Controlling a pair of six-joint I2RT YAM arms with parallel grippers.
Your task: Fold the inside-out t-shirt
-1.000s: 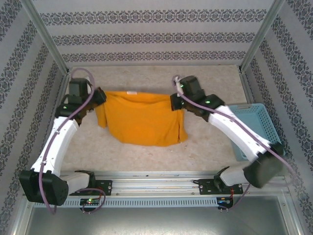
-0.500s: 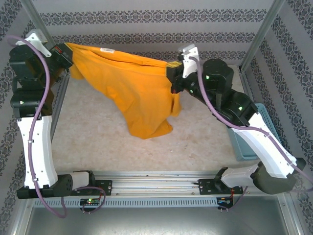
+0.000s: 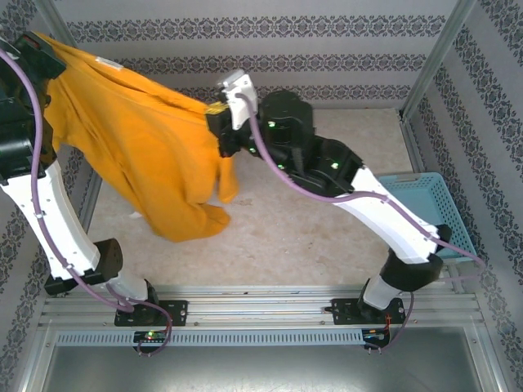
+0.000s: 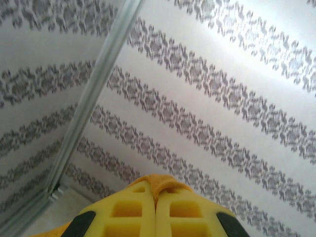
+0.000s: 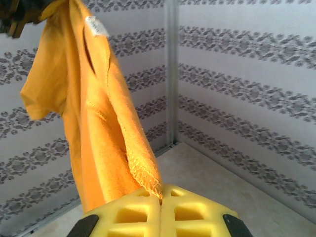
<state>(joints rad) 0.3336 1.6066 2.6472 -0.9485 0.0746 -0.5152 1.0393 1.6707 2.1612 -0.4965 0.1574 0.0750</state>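
My left claw (image 4: pixel 155 197) and right claw (image 5: pixel 160 200) are each clenched on an edge of the shirt (image 3: pixel 139 155), which hangs stretched between them, lifted over the bench (image 3: pixel 310 237). No fold yet; everything remains.

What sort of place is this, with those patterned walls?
Likely a robot test booth: wallpapered panels on metal posts box in a table, with a left arm and right arm bolted to a rail at its edge.

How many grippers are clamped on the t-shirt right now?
2. The left gripper is shut on one edge of the t-shirt, high at far left; the right gripper is shut on another edge, nearer the centre.
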